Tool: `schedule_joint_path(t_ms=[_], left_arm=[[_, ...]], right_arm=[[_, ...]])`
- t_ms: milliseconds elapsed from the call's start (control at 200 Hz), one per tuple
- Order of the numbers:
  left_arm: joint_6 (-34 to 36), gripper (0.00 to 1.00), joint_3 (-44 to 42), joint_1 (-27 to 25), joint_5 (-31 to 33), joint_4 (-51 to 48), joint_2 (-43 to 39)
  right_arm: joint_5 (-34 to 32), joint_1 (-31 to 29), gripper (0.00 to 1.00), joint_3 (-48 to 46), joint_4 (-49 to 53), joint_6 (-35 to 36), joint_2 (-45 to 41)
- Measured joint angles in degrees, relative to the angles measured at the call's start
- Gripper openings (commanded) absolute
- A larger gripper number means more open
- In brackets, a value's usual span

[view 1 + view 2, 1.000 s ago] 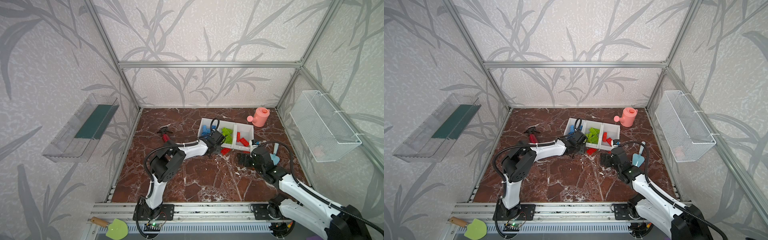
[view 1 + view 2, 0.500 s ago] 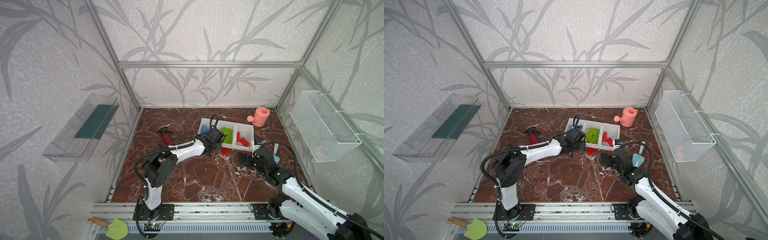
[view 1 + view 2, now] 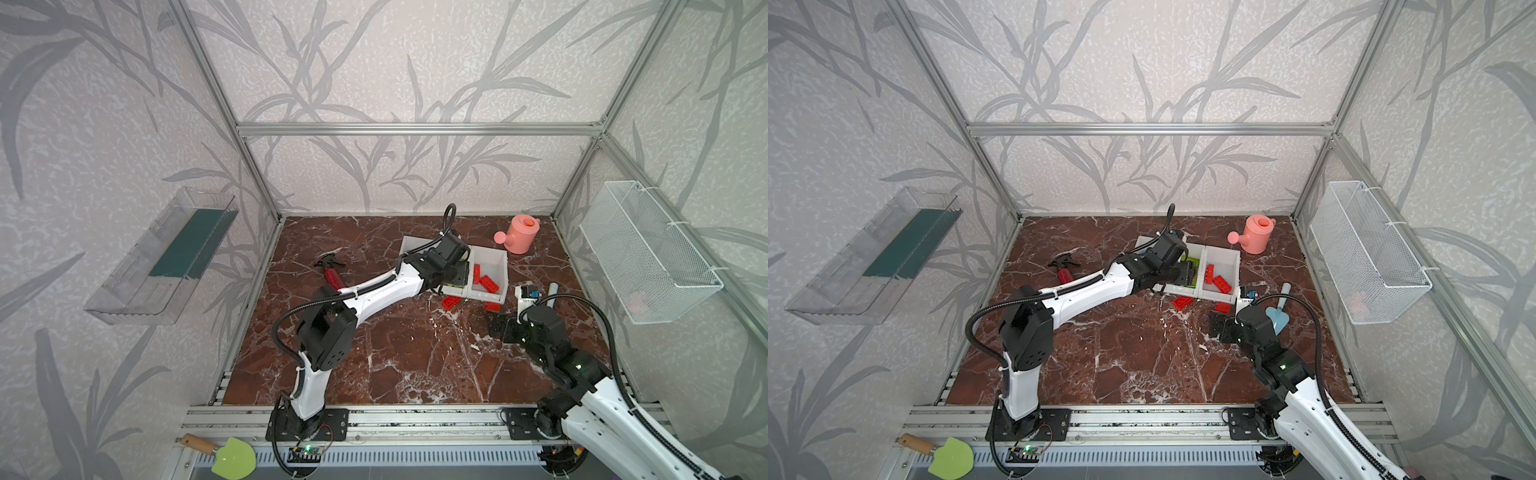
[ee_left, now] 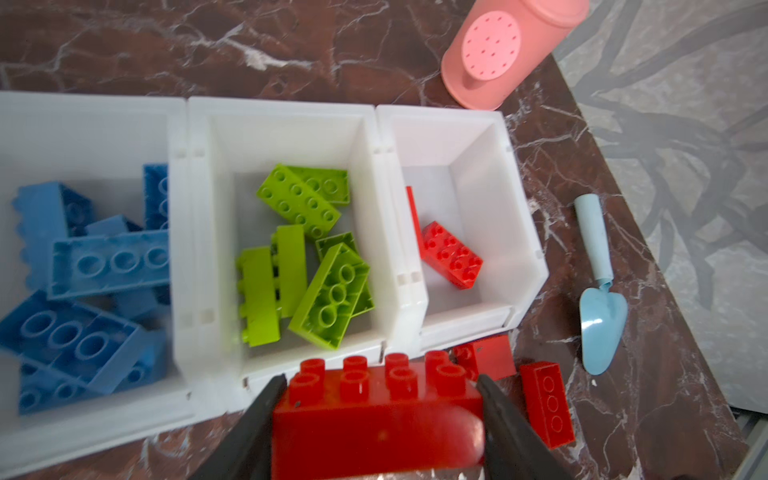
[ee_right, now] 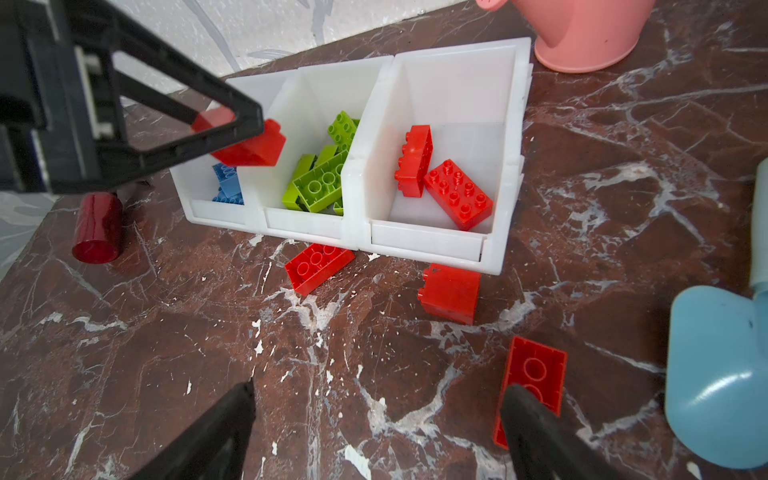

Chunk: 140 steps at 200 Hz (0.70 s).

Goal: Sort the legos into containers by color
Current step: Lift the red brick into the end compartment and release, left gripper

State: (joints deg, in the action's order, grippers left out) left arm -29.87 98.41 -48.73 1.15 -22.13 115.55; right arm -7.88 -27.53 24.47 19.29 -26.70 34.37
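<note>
Spanning the gap of the left hand (image 4: 380,386), a red brick (image 4: 374,428) is held clamped by its short ends, raised above the desk (image 5: 208,311), its long axis set along the row of bins (image 4: 390,232). It is seen near the front of the middle bin (image 4: 282,124); the right bin (image 4: 478,174), judged to be its goal, lies next along the row to the right, so a short sideways carry is called for, and the left arm is plainly the nearer. Only blue bricks (image 4: 108,262) are found in the left bin (image 4: 83,120), only green bricks (image 4: 328,291) in the middle bin, and two reds (image 5: 459,193) in the right bin. Three loose reds (image 5: 318,266) are left on the desk before the row. The right hand (image 5: 380,390) is held wide apart and empty, low over the desk, with the nearest loose red (image 5: 534,382) lying just beside one finger, its long axis pointed roughly toward the bins.
</note>
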Motion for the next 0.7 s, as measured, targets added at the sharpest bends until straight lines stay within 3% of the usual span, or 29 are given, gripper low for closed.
schedule_joint_path(t_ms=[470,700], left_arm=[[2.3,0.48,31.5,-0.5,-6.8,-9.6,21.5],[2.5,0.5,42.4,-0.4,-9.5,-13.6,28.6]], right_arm=[[1.7,0.0,0.93,-1.3,3.3,-0.3,-0.9],[1.9,0.0,0.93,-2.1,3.4,-0.4,-0.9]])
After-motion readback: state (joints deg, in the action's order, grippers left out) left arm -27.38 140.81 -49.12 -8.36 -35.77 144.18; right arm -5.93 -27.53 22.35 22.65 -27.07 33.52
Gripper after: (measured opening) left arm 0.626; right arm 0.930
